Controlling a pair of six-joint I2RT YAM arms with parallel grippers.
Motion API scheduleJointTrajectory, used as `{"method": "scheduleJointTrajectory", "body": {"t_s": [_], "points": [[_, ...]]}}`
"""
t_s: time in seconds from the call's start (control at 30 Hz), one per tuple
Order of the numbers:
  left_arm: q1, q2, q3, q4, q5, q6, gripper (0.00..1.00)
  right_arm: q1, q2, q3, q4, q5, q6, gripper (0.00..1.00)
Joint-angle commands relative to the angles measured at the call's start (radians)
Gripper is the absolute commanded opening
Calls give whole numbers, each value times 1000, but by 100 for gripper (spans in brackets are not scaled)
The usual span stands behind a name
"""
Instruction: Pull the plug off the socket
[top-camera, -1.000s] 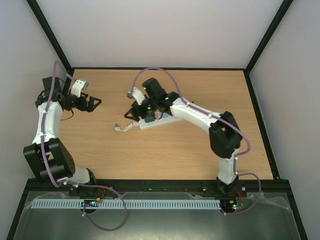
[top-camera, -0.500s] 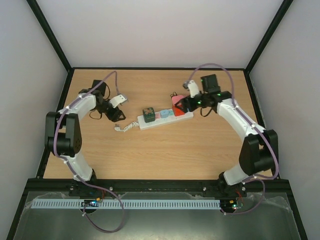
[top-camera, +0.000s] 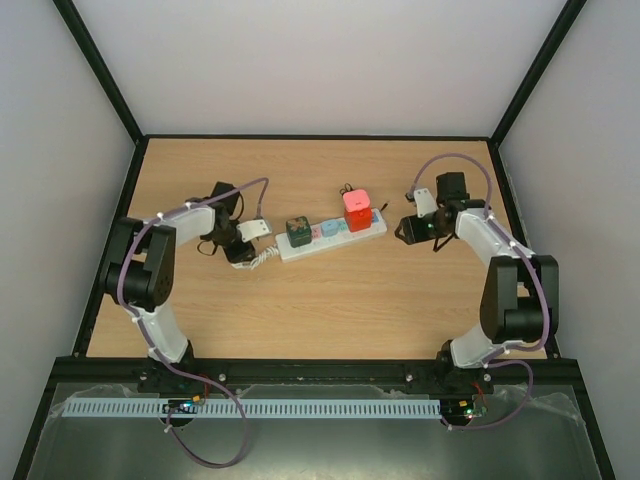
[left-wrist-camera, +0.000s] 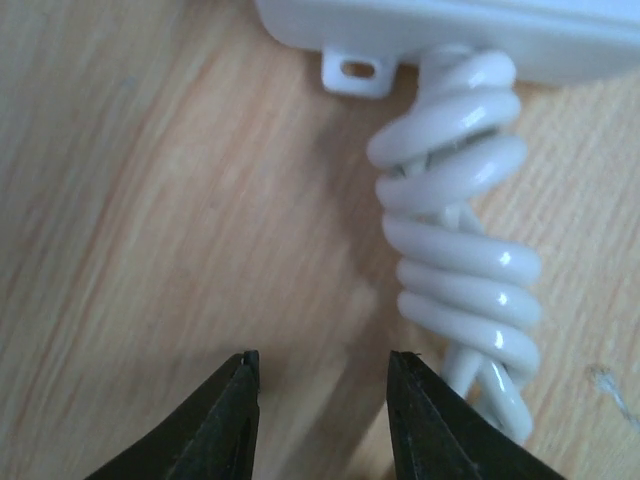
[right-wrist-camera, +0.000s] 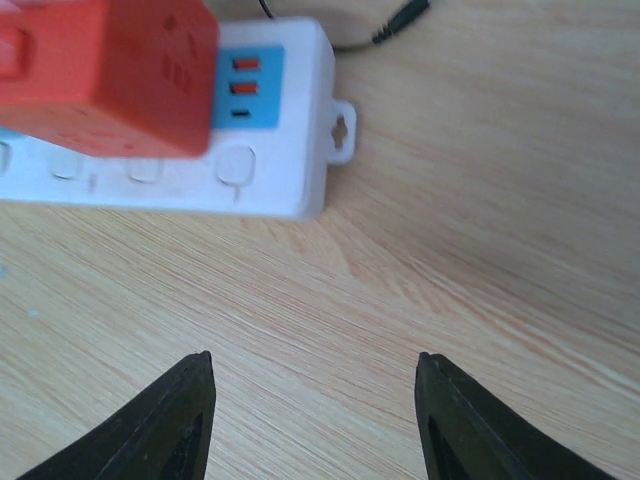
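The socket (top-camera: 330, 238), a long white power strip with pastel outlet faces, lies slanted mid-table. A red plug (top-camera: 357, 210) stands in its right end and a dark green plug (top-camera: 297, 231) in its left end. My left gripper (top-camera: 243, 251) sits at the coiled white cord (top-camera: 262, 253). In the left wrist view the left gripper (left-wrist-camera: 322, 370) is open over bare wood, with the coiled cord (left-wrist-camera: 460, 250) just right of its right finger. My right gripper (top-camera: 405, 232) hangs right of the strip. It is open and empty (right-wrist-camera: 312, 365), with the red plug (right-wrist-camera: 110, 70) and the socket's end (right-wrist-camera: 275, 150) ahead.
A thin black cable (top-camera: 378, 209) lies behind the strip's right end, its tip (right-wrist-camera: 400, 20) showing in the right wrist view. Black frame rails (top-camera: 515, 215) border the wooden table (top-camera: 330, 310) on the left, right and back.
The left gripper swung right to the coiled cord and its jaws narrowed. The right gripper came off the strip's right end, backed away to the right, and its jaws narrowed too.
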Motion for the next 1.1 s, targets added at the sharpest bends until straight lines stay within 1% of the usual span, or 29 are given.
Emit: {"method": "scheduleJointTrajectory", "body": {"t_s": [0.0, 0.1, 0.27, 0.4, 0.57, 0.67, 0.87, 1.07], "points": [[-36, -53, -74, -20, -24, 68, 38, 0, 61, -20, 46, 56, -18, 53], [-66, -97, -136, -40, -6, 91, 36, 0, 108, -14, 75, 54, -11, 52], [-118, -184, -215, -76, 61, 129, 37, -1, 185, 10, 113, 13, 7, 52], [-205, -250, -266, -83, 85, 137, 38, -1, 242, 46, 139, -38, 21, 52], [-338, -297, -301, -80, 131, 109, 41, 9, 284, 89, 178, -106, 42, 53], [-401, -298, -301, -65, 145, 84, 42, 22, 315, 119, 179, -122, 47, 54], [-486, -294, -264, -59, 198, 48, 44, 53, 358, 136, 220, -119, 56, 54], [-622, -267, -298, -33, 200, 28, 48, 67, 415, 171, 268, -148, 68, 54]]}}
